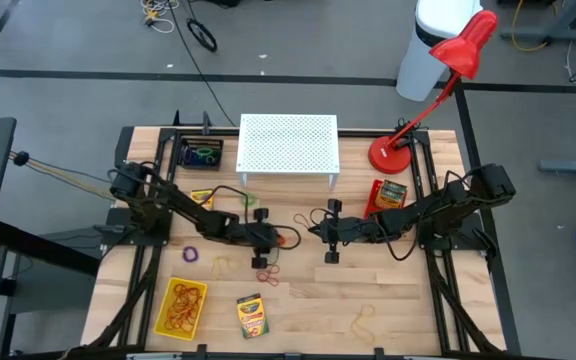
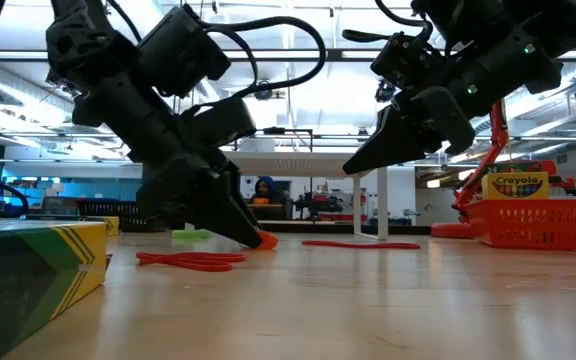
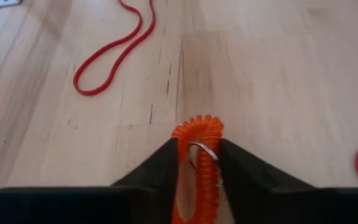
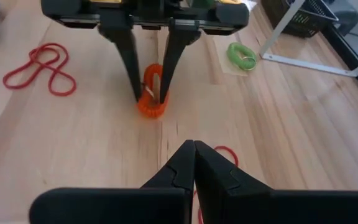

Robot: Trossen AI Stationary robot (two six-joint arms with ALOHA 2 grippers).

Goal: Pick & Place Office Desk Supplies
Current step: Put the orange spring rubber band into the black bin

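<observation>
An orange coiled elastic loop [image 3: 199,124] with a small metal ring lies at the table's middle, and my left gripper [image 3: 197,148] is shut on it, reaching in from the left [image 1: 276,238]. Facing it from the right, my right gripper [image 4: 194,148] hangs shut a little above the wood with nothing in it [image 1: 316,228]. A green loop [image 4: 241,55], a purple loop [image 1: 190,256] and red rubber bands [image 4: 39,68] lie flat on the table. One crayon box [image 1: 252,315] lies near the front edge. My left gripper has the orange loop between its two fingers [image 4: 135,87], one on each side of the coil [image 3: 185,134]. The fingers slant down from the table's left. The loop's far end [image 2: 267,240] rests on the table and sticks out past the fingertips.
A yellow bin [image 1: 164,318] with rubber bands stands front left, a black bin [image 1: 182,148] far left, a red basket [image 1: 373,200] holding a crayon box on the right. The white perforated stand [image 1: 288,145] and red lamp [image 1: 393,155] stand at the back. Tan bands [image 1: 363,320] lie near the front.
</observation>
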